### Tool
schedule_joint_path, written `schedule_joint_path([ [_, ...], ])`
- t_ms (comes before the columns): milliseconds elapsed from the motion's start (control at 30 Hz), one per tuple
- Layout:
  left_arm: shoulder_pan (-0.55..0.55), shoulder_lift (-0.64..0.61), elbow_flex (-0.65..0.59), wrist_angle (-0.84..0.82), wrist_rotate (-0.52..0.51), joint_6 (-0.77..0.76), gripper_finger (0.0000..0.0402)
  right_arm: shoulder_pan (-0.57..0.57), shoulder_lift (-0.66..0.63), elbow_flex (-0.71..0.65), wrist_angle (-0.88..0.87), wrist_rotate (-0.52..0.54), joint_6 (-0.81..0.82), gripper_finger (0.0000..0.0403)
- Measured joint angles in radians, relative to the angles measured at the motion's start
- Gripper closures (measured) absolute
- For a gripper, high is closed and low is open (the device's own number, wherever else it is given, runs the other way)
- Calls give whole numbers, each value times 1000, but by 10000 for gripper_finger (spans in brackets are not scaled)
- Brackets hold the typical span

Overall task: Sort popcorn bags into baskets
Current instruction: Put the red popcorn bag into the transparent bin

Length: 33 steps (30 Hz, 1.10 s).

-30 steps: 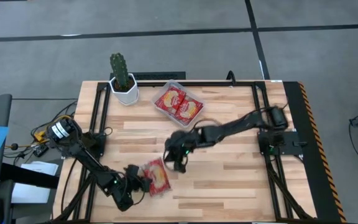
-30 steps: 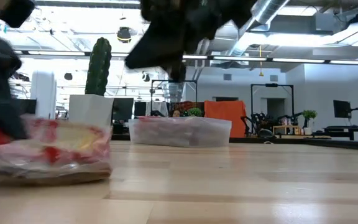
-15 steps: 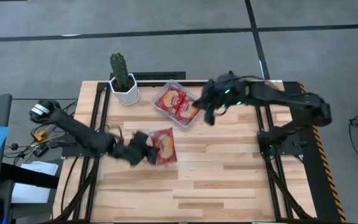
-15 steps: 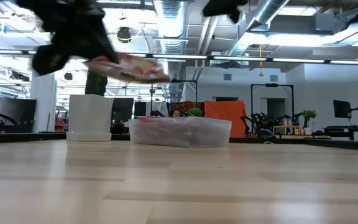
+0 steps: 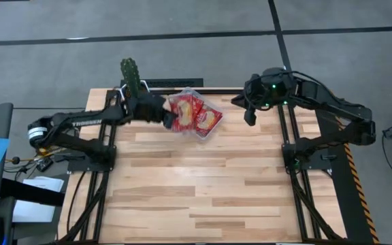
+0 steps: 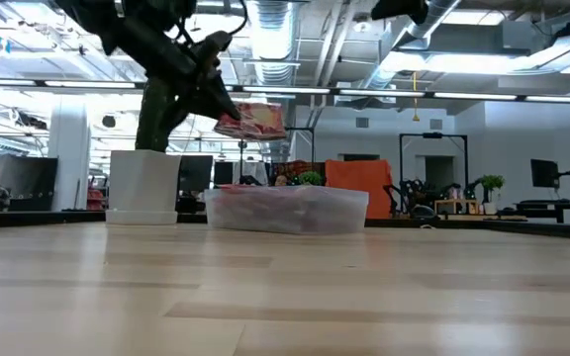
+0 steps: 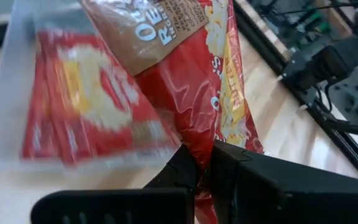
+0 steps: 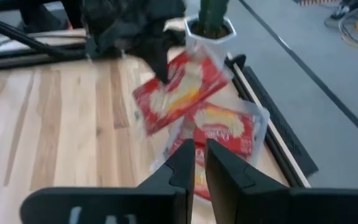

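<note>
My left gripper (image 5: 165, 113) is shut on one red popcorn bag (image 5: 182, 111) and holds it in the air over the left end of the clear tray (image 5: 214, 130). The low view shows that bag (image 6: 251, 121) well above the tray (image 6: 285, 210). At least two more red packets (image 5: 205, 119) lie flat inside the tray. My right gripper (image 5: 251, 113) hangs shut and empty above the table's far right part, to the right of the tray. Its wrist view looks back at the held bag (image 8: 178, 94) and the tray (image 8: 258, 132). My left gripper pinches the bag's red film near one end (image 7: 199, 157) between its two fingers. The fingers come roughly level from the table's left. The bag is lifted clear and sticks out from the fingertips toward the right, nearly flat and slightly tilted, above the tray.
A white pot with a green cactus (image 5: 133, 88) stands at the far left, close behind my left arm (image 5: 87, 122). Black frame rails (image 5: 286, 136) run along the table's left, right and far sides. Bare wood (image 5: 203, 190) covers the middle and near part.
My left gripper has lifted the bag off the near left of the table and carried it up and toward the far edge, to above the tray. My right gripper has moved from the table's middle past the tray to the far right.
</note>
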Motion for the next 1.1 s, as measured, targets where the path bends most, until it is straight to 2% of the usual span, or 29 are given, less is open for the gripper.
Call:
schedule_joint_path([
  [167, 169, 107, 116, -14, 208, 167, 401, -19, 7, 0, 0, 0, 6, 340],
  [367, 262, 310, 370, -171, 400, 352, 401, -36, 29, -1, 7, 24, 42, 340],
  [533, 257, 488, 584, -364, 417, 449, 394, -43, 29, -1, 19, 73, 50, 340],
  [633, 239, 570, 656, -408, 423, 453, 396, -44, 28, -1, 15, 95, 62, 340],
  [867, 195, 666, 672, -416, 448, 463, 396, -49, 26, -1, 9, 96, 64, 340],
  [1100, 158, 683, 671, -423, 430, 496, 393, -49, 26, -1, 7, 96, 61, 340],
])
